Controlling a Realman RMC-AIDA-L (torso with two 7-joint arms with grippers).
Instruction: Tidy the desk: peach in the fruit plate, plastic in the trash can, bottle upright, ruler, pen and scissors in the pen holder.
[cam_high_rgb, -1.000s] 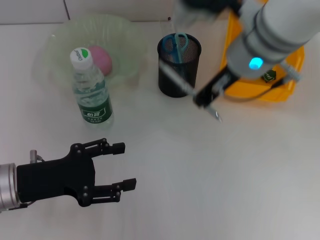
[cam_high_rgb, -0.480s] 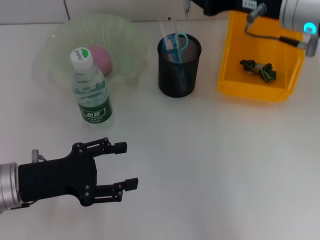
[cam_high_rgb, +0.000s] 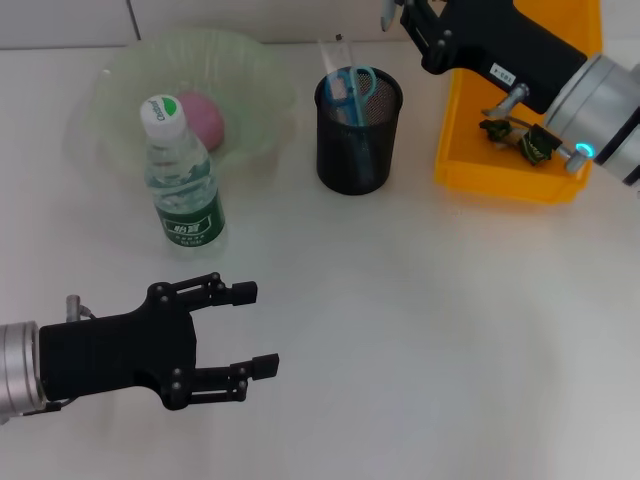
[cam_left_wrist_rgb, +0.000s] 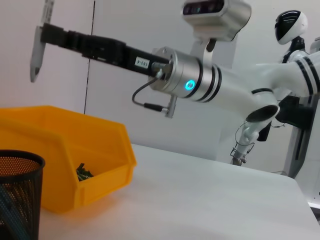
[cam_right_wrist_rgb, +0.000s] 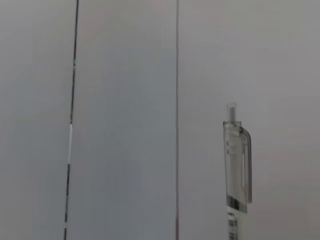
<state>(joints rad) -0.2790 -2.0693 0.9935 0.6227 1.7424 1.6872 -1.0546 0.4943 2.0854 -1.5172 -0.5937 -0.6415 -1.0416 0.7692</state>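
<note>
One item is left to stow — the pen (cam_right_wrist_rgb: 237, 165), gripped by the right end effector (cam_high_rgb: 400, 15) above the pen holder (cam_high_rgb: 358, 130) for dropping in, while the left end effector (cam_high_rgb: 245, 330) idles wide open over the worktop (cam_high_rgb: 420, 330).

right claw (cam_high_rgb: 392, 14) holds a pen (cam_high_rgb: 385, 14) above the pen holder (cam_high_rgb: 357, 135); left claw (cam_high_rgb: 252, 329) hovers spread.

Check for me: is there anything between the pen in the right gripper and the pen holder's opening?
Nothing visible blocks it. The right gripper holds the pen raised behind the pen holder, tip down. The holder's mouth is open, though scissors and a clear ruler already stand inside, so space is tighter there.
</note>
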